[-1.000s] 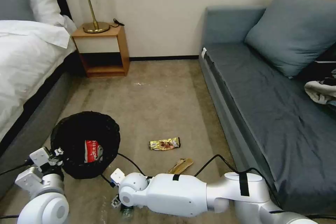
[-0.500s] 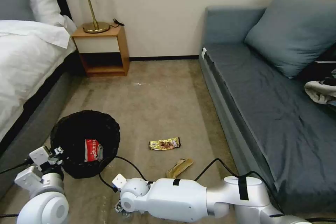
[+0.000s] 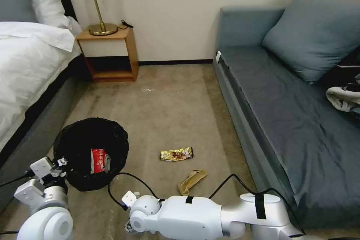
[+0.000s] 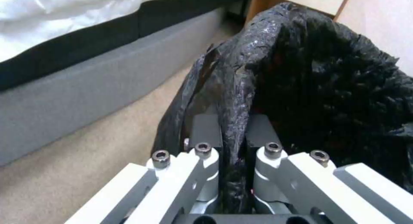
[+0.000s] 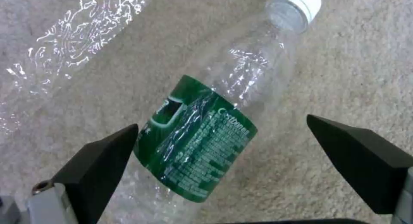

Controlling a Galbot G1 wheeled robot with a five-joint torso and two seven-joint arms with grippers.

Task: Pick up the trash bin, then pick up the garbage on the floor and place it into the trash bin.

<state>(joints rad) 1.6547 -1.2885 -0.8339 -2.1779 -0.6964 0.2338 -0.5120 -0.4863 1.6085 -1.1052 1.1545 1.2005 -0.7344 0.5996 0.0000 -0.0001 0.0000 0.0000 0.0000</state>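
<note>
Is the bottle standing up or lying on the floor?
Lying: the bottle rests sideways on the carpet, between the open right tool.

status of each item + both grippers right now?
trash bin: upright, rim clamped by left gripper
red-and-white wrapper: inside the bin
clear bottle: lying on carpet, capped, between open right gripper fingers, not gripped
gold snack wrapper: on floor
brown paper: on floor

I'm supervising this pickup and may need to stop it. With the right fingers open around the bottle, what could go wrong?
The clear bottle lies slanted between the right gripper's open fingers, so it might roll or squirt out when squeezed. The left gripper pinches the trash bin's rim and bag together, which could slip. A black cable loops beside the bin and might snag.
</note>
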